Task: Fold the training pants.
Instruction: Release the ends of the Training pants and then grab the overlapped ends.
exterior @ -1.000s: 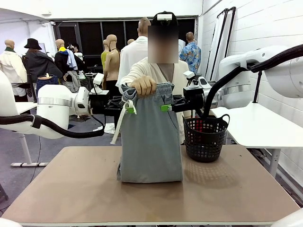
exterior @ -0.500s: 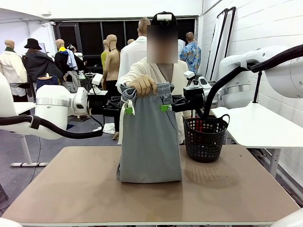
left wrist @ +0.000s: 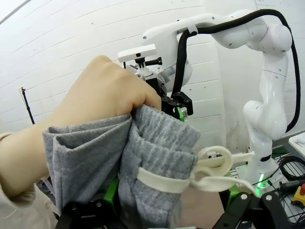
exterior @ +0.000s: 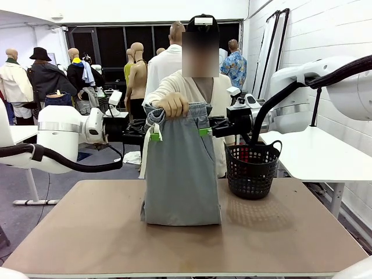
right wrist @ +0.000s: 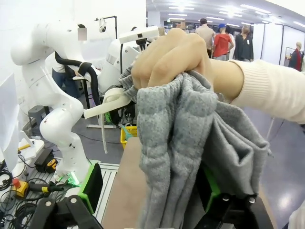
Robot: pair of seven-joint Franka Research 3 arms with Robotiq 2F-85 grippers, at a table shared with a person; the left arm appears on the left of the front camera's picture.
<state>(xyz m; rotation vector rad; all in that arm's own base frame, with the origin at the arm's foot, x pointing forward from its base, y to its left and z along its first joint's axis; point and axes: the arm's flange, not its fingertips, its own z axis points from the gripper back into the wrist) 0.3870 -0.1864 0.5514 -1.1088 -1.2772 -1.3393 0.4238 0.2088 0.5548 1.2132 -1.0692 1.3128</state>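
The light-grey training pants (exterior: 181, 174) hang folded lengthwise, their lower end resting on the table (exterior: 290, 232). A person's hand (exterior: 172, 104) grips the gathered waistband from above. My left gripper (exterior: 154, 136) stands open at the waistband's left edge, and my right gripper (exterior: 204, 132) stands open at its right edge. In the left wrist view, the pants (left wrist: 157, 157) and white drawstring (left wrist: 200, 176) lie between my left gripper's (left wrist: 171, 195) spread fingers, under the hand (left wrist: 100, 90). The right wrist view has the grey fabric (right wrist: 176, 143) between my right gripper's (right wrist: 151, 188) wide fingers.
A black mesh basket (exterior: 252, 168) stands on the table's far right, close to my right arm. The person stands right behind the pants at the far edge. The brown tabletop lies bare in front and on the left.
My left arm has drawn back a little to the left, and the pants' lower end has shifted slightly left. The hand still holds the waistband. My right arm stays put.
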